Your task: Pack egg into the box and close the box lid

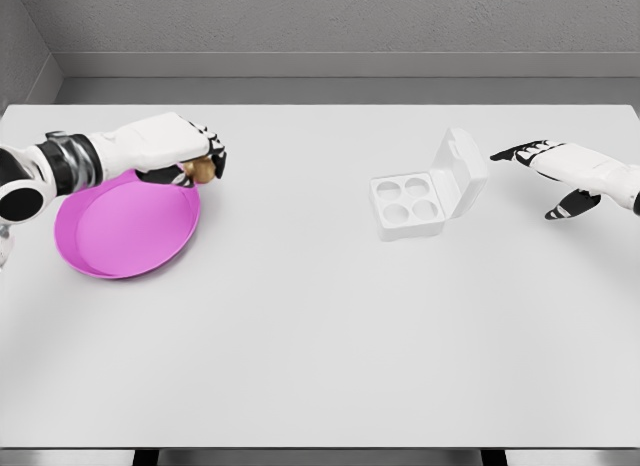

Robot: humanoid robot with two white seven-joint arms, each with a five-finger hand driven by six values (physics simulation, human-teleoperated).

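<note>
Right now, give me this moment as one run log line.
left hand: shut on egg over pink plate | right hand: open beside box | lid open, cups empty

Pink plate (120, 248) at the left of the white table (320, 346).

The plate (128, 226) is bright magenta-pink, the egg (201, 170) seemingly tan-brown, the box (428, 191) plain white on a pale grey-white table (320, 336); both hands are white with black fingers.
</note>
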